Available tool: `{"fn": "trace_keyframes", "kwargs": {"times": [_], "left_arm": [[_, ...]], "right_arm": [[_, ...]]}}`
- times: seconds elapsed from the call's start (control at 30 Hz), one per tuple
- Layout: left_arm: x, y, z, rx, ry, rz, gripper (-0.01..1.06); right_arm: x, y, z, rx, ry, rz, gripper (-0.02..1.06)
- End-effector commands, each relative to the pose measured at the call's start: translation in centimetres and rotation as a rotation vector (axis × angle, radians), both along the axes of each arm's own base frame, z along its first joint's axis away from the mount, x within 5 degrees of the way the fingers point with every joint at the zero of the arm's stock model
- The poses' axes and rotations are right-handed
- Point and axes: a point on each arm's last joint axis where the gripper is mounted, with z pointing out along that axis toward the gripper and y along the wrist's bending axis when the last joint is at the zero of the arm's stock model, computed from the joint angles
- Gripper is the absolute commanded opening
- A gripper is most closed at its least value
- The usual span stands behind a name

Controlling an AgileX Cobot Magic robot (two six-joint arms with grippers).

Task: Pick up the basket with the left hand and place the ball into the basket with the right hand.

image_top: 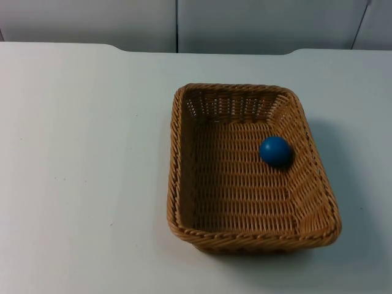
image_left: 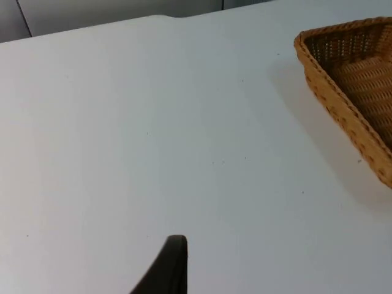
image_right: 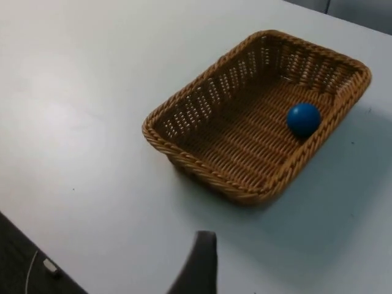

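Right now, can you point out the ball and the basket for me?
ball (image_top: 275, 150), top view, middle of its blue surface.
basket (image_top: 174, 153), top view, on its left rim.

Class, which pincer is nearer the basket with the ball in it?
Right, probably. The right pincer faces the basket just ahead; the left pincer has it well off to one side.

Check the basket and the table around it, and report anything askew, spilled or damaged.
Nothing stands out. The wicker basket sits flat on the white table, its weave and rim looking intact. The blue ball lies inside it, against the wall on the right arm's side. Nothing is spilled around it.
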Motion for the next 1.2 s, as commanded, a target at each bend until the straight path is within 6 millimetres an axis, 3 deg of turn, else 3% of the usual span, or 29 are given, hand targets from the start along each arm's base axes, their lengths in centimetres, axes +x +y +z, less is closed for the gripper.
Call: {"fn": "trace_keyframes", "kwargs": {"times": [0.0, 0.07, 0.23, 1.17], "left_arm": [[0.12, 0.01, -0.11, -0.011, -0.011, 0.01, 0.95], [0.12, 0.01, -0.11, -0.011, -0.011, 0.01, 0.95], [0.12, 0.01, -0.11, -0.011, -0.011, 0.01, 0.95], [0.12, 0.01, -0.11, -0.013, -0.01, 0.011, 0.95]], "right_arm": [[0.24, -0.19, -0.15, 0.01, 0.001, -0.037, 0.79], [0.25, -0.21, -0.15, 0.013, 0.003, -0.04, 0.81], [0.25, -0.21, -0.15, 0.013, 0.003, -0.04, 1.05], [0.27, -0.24, -0.13, 0.01, -0.003, -0.098, 1.05]]}}
